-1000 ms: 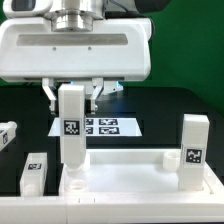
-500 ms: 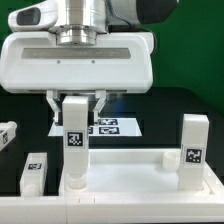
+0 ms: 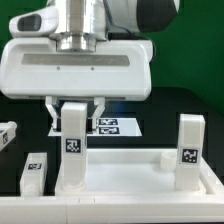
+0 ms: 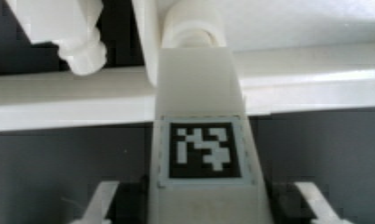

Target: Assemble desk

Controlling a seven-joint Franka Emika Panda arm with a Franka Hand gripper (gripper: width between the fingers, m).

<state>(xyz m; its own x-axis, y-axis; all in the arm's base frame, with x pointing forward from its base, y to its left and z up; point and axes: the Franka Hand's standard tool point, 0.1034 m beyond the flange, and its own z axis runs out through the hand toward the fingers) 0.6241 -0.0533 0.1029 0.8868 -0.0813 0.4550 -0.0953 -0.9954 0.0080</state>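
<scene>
The desk's white tabletop [image 3: 125,160] lies rim up near the front of the table. My gripper [image 3: 73,108] is shut on the top of one white leg [image 3: 72,140], which stands upright in the tabletop's corner on the exterior view's left, its tag facing the camera. A second leg [image 3: 189,150] stands upright in the corner on the exterior view's right. In the wrist view the held leg [image 4: 202,110] runs down between my fingers [image 4: 100,200] to the tabletop's rim [image 4: 59,100].
A loose tagged leg [image 3: 35,172] lies beside the tabletop on the exterior view's left, and another leg [image 3: 6,135] lies at that edge of the picture. The marker board [image 3: 118,126] lies flat behind the tabletop, partly hidden by my hand.
My gripper and the held leg have sunk lower into the corner on the exterior view's left. The leg's tag now sits nearer the tabletop. The other standing leg has shifted slightly left with the tabletop.
</scene>
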